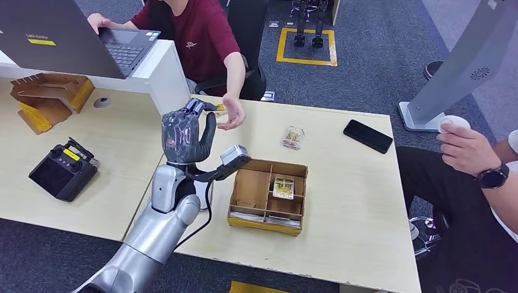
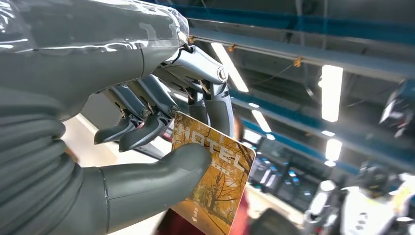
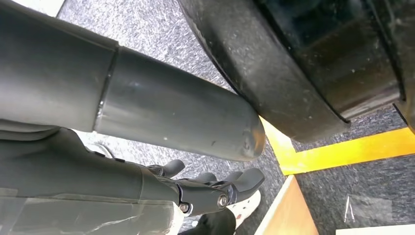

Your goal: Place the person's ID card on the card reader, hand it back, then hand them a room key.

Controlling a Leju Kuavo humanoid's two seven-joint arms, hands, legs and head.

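The setting is an office or lab arranged as a mock hotel reception. Indicators: pale desks (image 1: 342, 183) on grey carpet (image 1: 366, 67) with yellow floor markings (image 1: 305, 60), an open laptop (image 1: 73, 43), a handheld controller (image 1: 62, 171), a compartmented cardboard box (image 1: 267, 196), and overhead strip lights (image 2: 331, 93).

We read "MOTEL" in pale capitals across the top of the orange autumn-tree room key (image 2: 215, 181) pinched by the left hand (image 2: 147, 127) in the left wrist view, centre of frame; small print near the card's lower edge is too small for us to read. In the head view, upper left, the laptop (image 1: 55, 36) lid carries a yellow sticker and small lettering, both illegible.
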